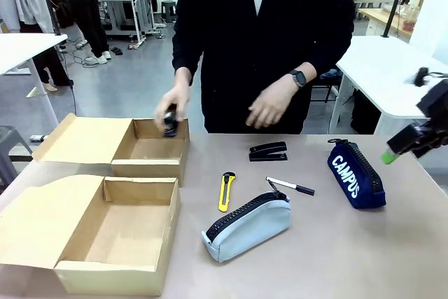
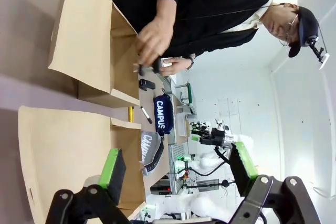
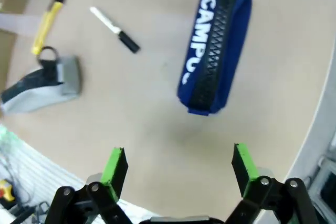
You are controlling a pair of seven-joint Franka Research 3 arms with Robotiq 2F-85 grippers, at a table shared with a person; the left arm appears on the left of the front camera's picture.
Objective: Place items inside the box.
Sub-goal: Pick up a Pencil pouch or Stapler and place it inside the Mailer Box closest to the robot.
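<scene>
Early step: left gripper (image 2: 177, 167) by the near-left box (image 1: 115, 274) and right gripper (image 3: 178, 167) over the blue pouch (image 3: 215, 45), far right, both apart and empty; next, lower, clamp, carry left, apparently.

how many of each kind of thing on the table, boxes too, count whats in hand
staplers: 2, one in the person's hand
utility knife: 1
marker: 1
zip pouches: 2
cardboard boxes: 2
total: 8
</scene>
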